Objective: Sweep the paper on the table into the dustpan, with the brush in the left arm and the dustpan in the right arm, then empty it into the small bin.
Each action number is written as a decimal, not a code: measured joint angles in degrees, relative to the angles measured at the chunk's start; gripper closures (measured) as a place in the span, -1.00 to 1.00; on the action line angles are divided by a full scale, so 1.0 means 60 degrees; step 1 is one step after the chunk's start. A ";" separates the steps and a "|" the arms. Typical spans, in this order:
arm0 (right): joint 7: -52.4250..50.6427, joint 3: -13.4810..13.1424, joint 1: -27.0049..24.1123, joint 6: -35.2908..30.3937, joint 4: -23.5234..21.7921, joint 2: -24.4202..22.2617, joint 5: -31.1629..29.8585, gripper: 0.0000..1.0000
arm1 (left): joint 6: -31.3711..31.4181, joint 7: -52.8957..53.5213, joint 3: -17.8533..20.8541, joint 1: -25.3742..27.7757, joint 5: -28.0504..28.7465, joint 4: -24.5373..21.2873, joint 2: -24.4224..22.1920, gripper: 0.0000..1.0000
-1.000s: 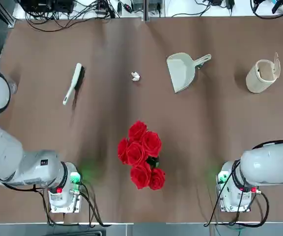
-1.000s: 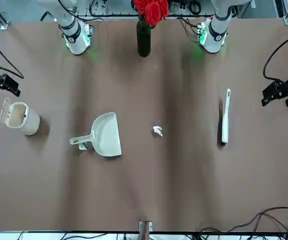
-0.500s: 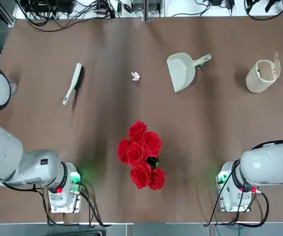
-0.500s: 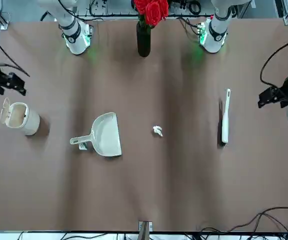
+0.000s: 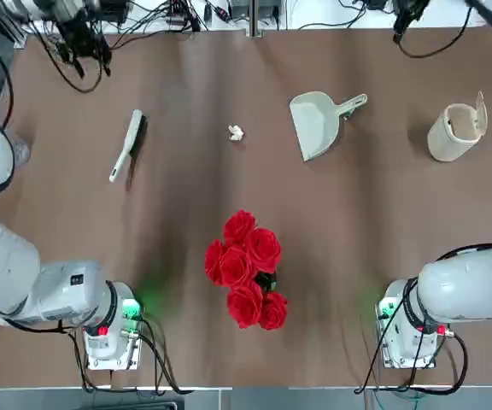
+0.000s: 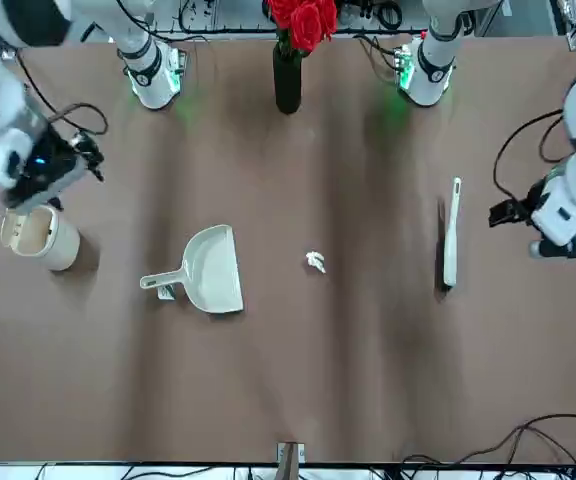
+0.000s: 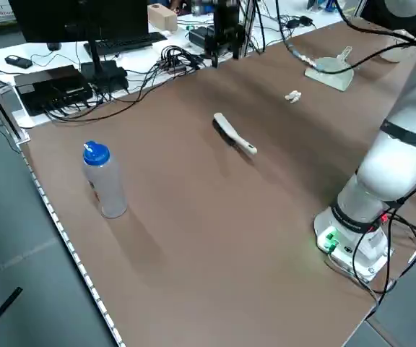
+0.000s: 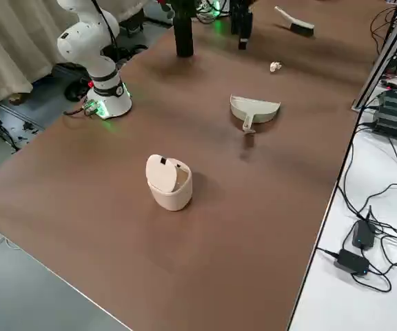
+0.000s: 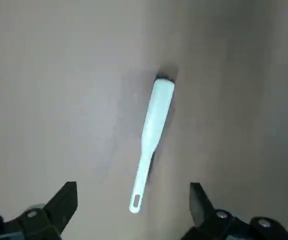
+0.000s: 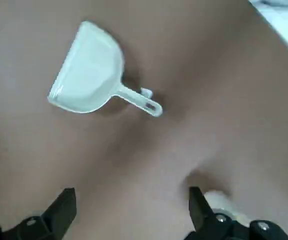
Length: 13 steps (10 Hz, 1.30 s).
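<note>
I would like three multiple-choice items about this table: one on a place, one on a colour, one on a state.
1. The paper ball lies
A. between brush and dustpan
B. inside the bin
C. under the roses

2. The roses are
A. yellow
B. red
C. white

3. The left end effector is
A. shut on the brush
B. open, empty
C. shut on paper

Key: 1 A, seen in the top view; 2 B, red blooms; 3 B, its fingers stand apart above the lying brush.

matt table (image 5: 186, 188), plastic dustpan (image 5: 316, 121)
</note>
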 joint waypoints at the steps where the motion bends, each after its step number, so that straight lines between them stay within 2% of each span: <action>1: -0.1370 0.0129 0.0002 0.0624 -0.0431 0.0029 0.0000 -0.99 | 0.0797 0.0043 -0.0002 0.0023 0.0002 -0.1212 -0.0391 -0.93; 4: -0.4913 0.0182 -0.0009 0.2559 -0.1811 0.0101 -0.0003 -0.99 | 0.3030 0.0071 -0.0067 0.0020 0.0413 -0.4155 -0.0834 -0.87; 6: -0.5934 0.0363 -0.0005 0.3209 -0.2365 0.0387 -0.0016 -0.99 | 0.4343 0.0071 -0.0080 0.0073 0.0520 -0.5500 -0.0822 -0.83; 8: -0.6253 0.0694 0.0006 0.3608 -0.2478 0.1027 -0.0190 -0.99 | 0.5041 0.0108 -0.0086 0.0384 0.0550 -0.6171 -0.0805 -0.77; 10: -0.6304 0.0704 -0.0035 0.4113 -0.2483 0.1747 -0.0511 -0.99 | 0.5355 0.0126 -0.0094 0.0445 0.0580 -0.6358 -0.0656 -0.59; 11: -0.6304 0.0676 -0.0096 0.4347 -0.2480 0.2044 -0.0570 -0.99 | 0.5492 0.0126 -0.0102 0.0445 0.0611 -0.6357 -0.0535 -0.26; 13: -0.6276 0.0617 -0.0204 0.4957 -0.2468 0.2514 -0.0825 -0.99 | 0.5660 0.0127 -0.0110 0.0444 0.0680 -0.6356 -0.0358 0.00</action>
